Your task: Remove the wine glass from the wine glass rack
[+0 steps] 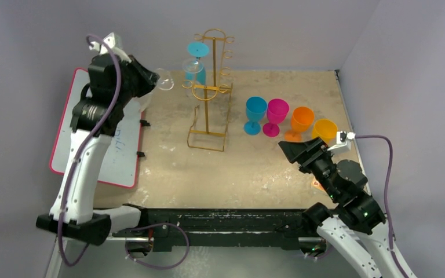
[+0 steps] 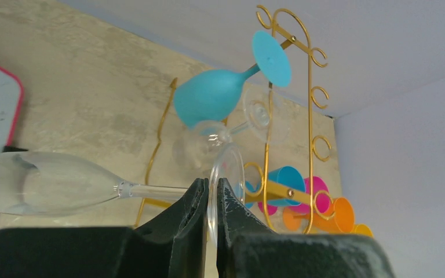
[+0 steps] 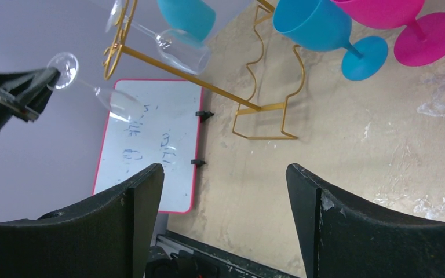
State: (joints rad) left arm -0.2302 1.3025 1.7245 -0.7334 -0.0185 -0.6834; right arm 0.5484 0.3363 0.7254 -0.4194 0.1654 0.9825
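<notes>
nearest, the right fingers [image 3: 145, 202] are standing wide apart with nothing between them, hovering high over the right side of the surface [image 1: 255, 174]. i judge this arm is simply waiting out of the way, since one arm is enough for the job. just beyond them a row of coloured glasses [image 1: 277, 114] is standing upright, feet down, well apart from the rack and so not crowding it. along the left edge a pink-rimmed whiteboard [image 1: 121, 156] is leaning at a slant.

farther back, the left fingers [image 2: 194, 217] are closing narrowly on the foot of the clear wine glass [image 2: 52, 182], pinching the thin disc edge-on. the glass is hanging in the air just left of the wine glass rack [image 1: 207, 92], near the whiteboard, and it is looking free of the hooks as far as i can tell. the foot is probably the sensible place to grip: it is the part that sits in a hook, and it is giving flat fingers more purchase than the round bowl would.

judging mostly from the right wrist view, its long axis is running roughly parallel to the rack's post, a little tilted, with the foot uppermost and the bowl pointing down, much as it would hang.

farthest, a blue glass [image 2: 208, 98] and a second clear glass [image 2: 205, 145] are hanging bowl-down on the hooks.
</notes>
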